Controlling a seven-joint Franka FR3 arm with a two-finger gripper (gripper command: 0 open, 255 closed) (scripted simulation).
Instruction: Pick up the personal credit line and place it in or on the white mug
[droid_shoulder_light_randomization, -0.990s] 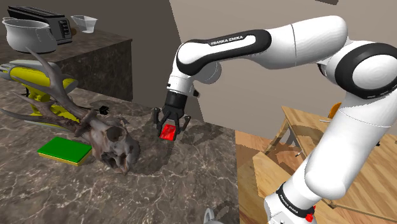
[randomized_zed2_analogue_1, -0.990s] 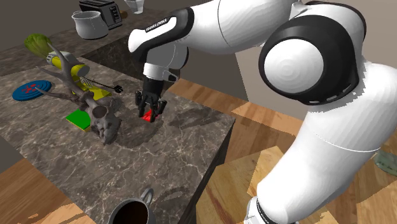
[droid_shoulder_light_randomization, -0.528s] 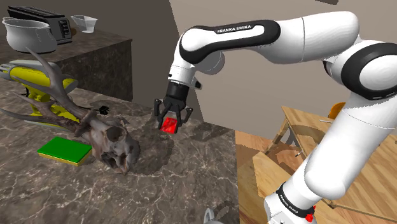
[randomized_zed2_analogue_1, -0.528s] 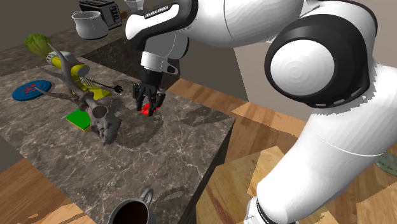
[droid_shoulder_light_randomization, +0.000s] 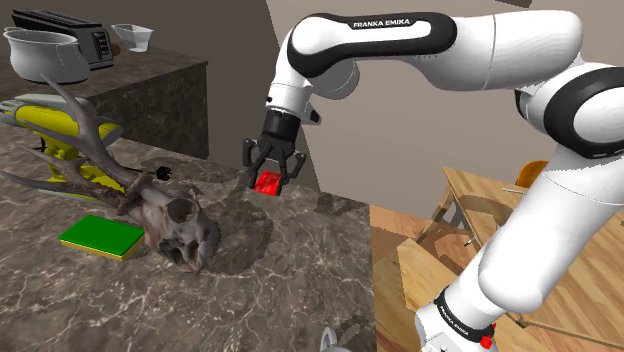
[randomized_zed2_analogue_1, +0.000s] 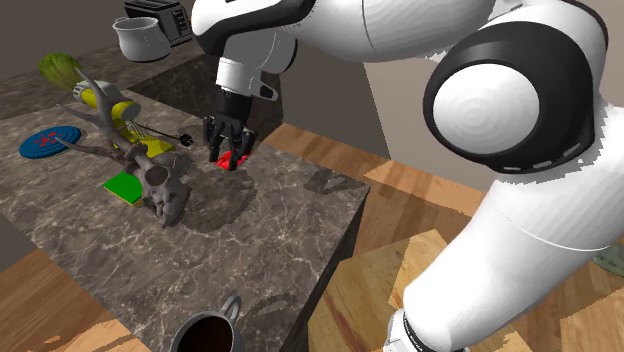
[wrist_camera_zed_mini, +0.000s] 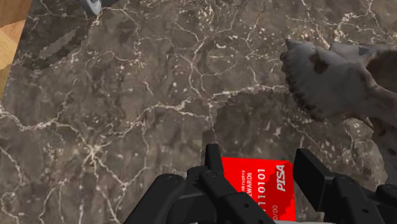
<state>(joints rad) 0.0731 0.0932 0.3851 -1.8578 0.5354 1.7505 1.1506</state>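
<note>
**Card clamped and off the counter**

White arm (droid_shoulder_light_randomization: 420, 40) reaches over the dark marble counter (droid_shoulder_light_randomization: 280, 270). An antlered skull (droid_shoulder_light_randomization: 185, 228) lies mid-counter, and the mug (randomized_zed2_analogue_1: 231, 305) stands near the counter's near corner, well apart from the hand. I read the gripper (droid_shoulder_light_randomization: 267, 183) as clenched on the red card (droid_shoulder_light_randomization: 266, 184). In the wrist view the card (wrist_camera_zed_mini: 257, 184) sits between both fingers, above the counter's far edge. Since 1.0 s ago, gripper and card have risen clear of the stone.

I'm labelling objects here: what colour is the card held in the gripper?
The card is red with white lettering; the wrist view shows it best.
</note>
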